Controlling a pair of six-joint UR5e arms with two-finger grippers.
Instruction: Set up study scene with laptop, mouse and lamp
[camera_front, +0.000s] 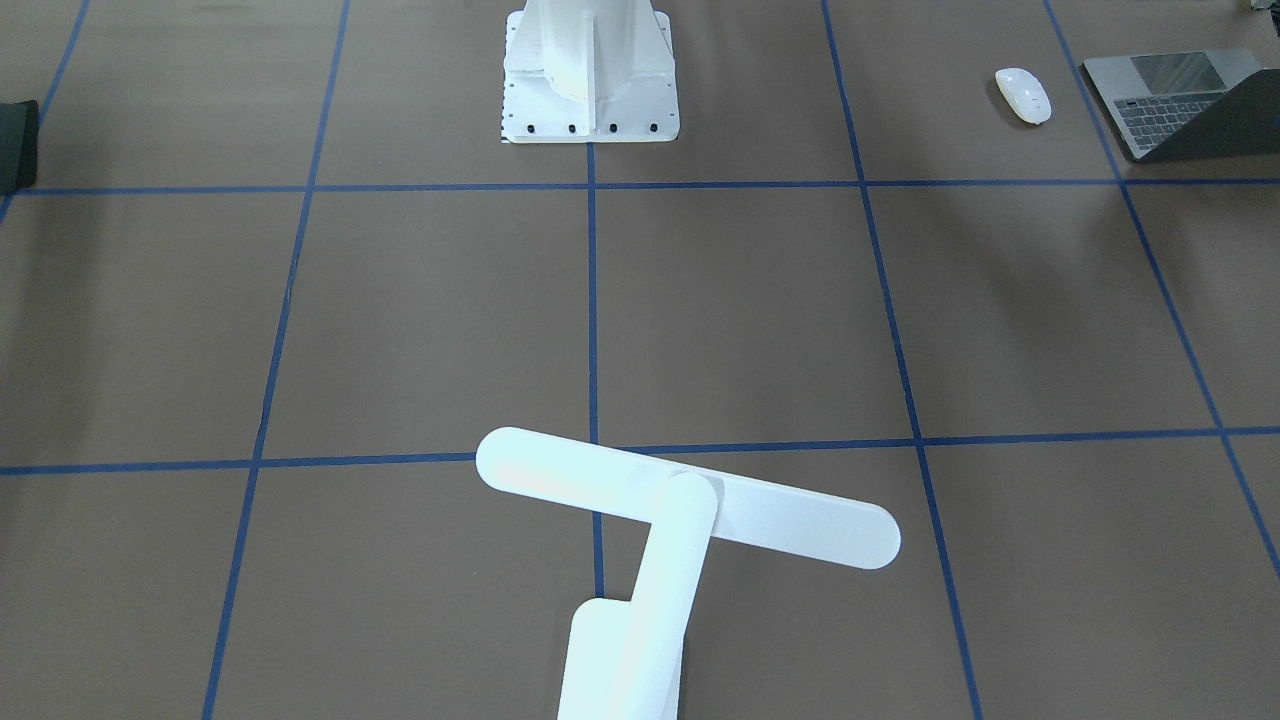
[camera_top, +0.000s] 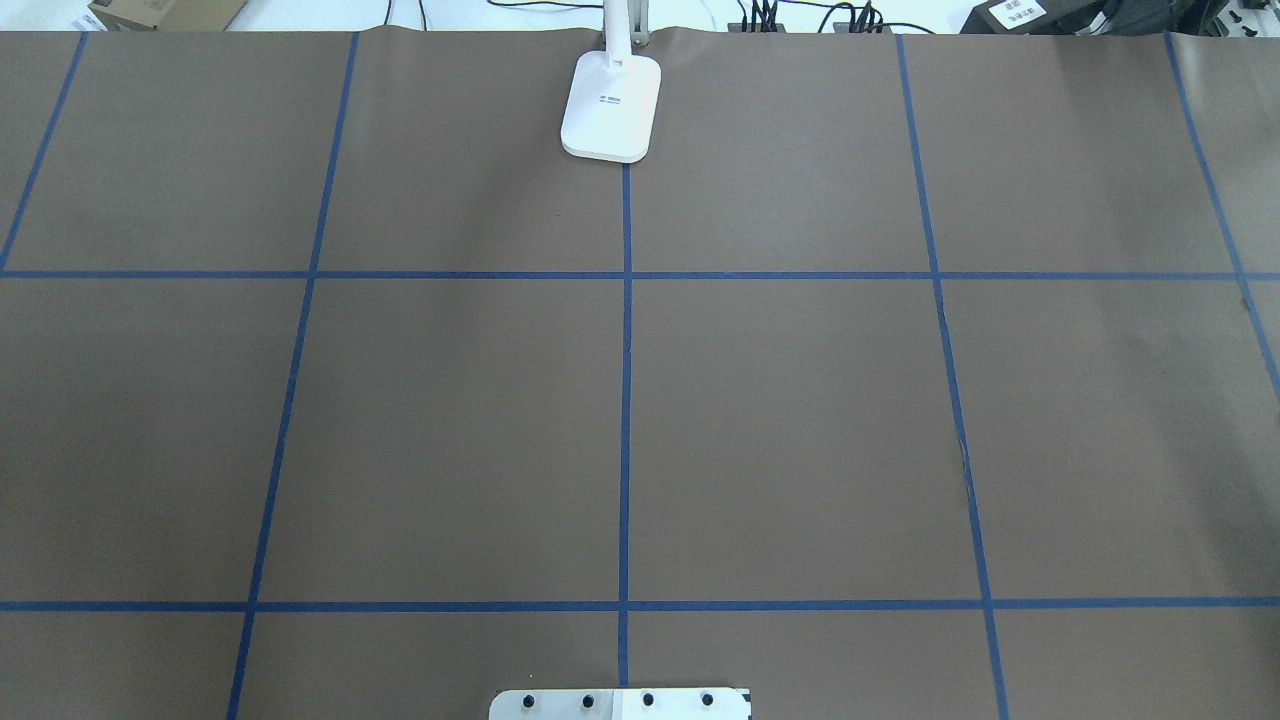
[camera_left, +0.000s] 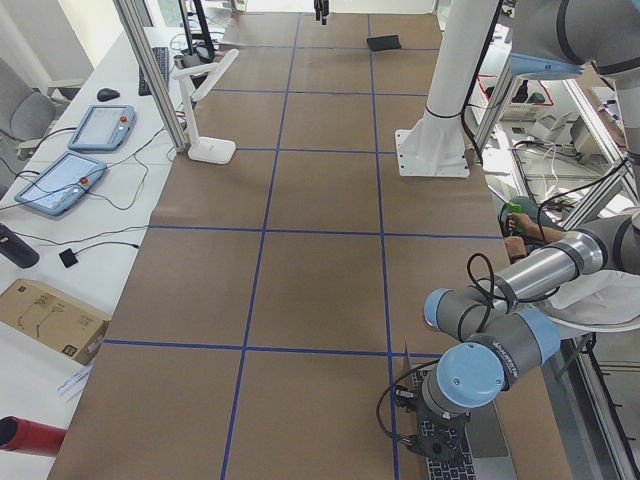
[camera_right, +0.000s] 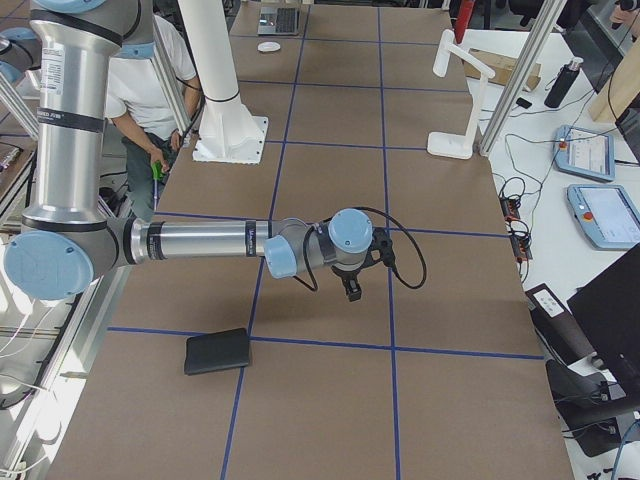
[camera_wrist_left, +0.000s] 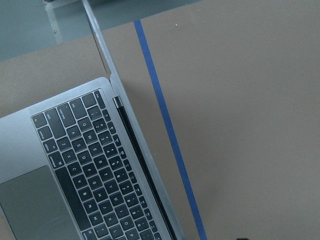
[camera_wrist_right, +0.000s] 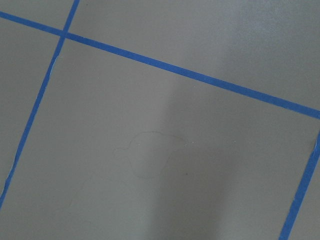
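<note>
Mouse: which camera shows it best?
Exterior front-facing: the mouse lies whole and unobstructed beside the laptop. Exterior right shows it only as a tiny far white spot; the other views miss it.

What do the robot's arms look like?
The left arm and right arm are silver tubes with grey joints and light-blue round caps. A black cable loops at each wrist. The left gripper and right gripper are small and black.
</note>
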